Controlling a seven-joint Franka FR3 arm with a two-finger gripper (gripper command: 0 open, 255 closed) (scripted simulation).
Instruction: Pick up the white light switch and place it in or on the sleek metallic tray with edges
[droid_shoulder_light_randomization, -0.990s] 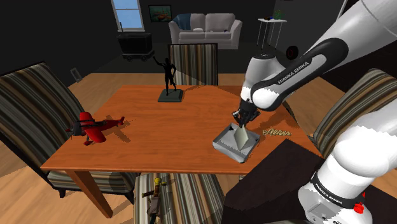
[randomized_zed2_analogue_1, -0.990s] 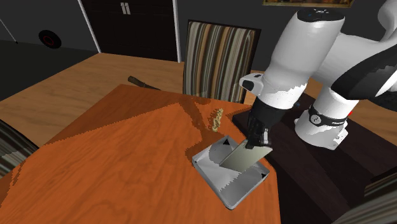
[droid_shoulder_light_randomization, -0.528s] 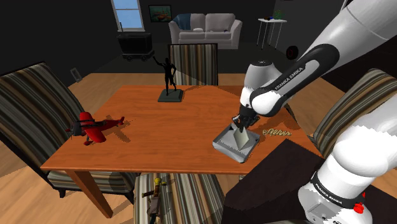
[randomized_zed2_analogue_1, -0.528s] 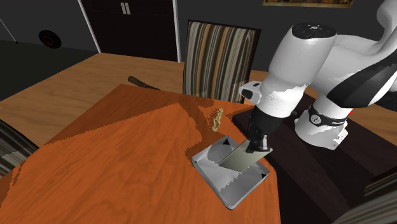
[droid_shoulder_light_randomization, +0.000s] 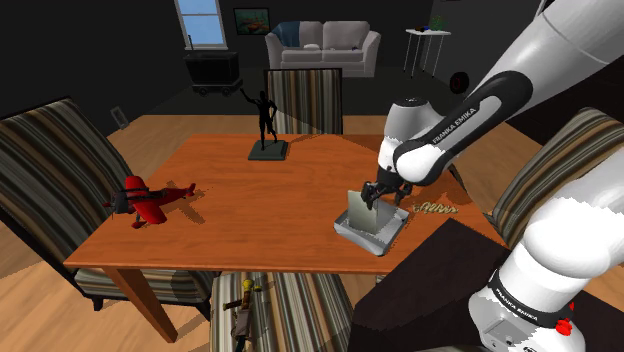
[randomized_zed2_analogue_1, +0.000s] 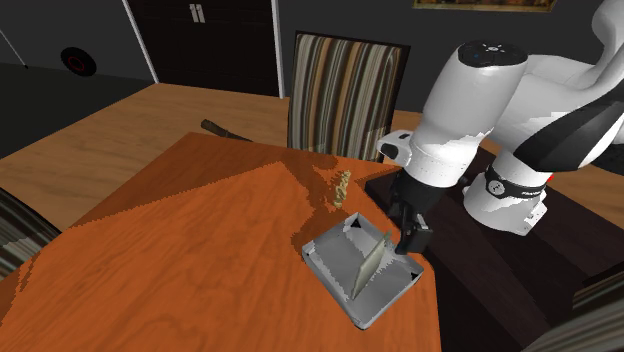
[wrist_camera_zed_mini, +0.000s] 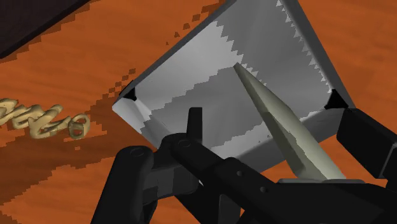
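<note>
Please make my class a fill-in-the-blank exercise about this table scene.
The light switch stands tilted on its edge ___ the tray.
The gripper is ___, not shut.
The toy plane on the table is coloured ___.
Missing words: inside; open; red.

"FRANKA EMIKA" in capitals along arm's forearm link (droid_shoulder_light_randomization: 455, 112), shoulder view. Same "FRANKA EMIKA" on lower link (droid_shoulder_light_randomization: 510, 305) just above stand. Gold cursive lettering piece (droid_shoulder_light_randomization: 436, 208) lying flat near tabletop (droid_shoulder_light_randomization: 250, 195) edge on shoulder view's right, also in wrist view (wrist_camera_zed_mini: 44, 119): script shape, letters not legible.
</note>
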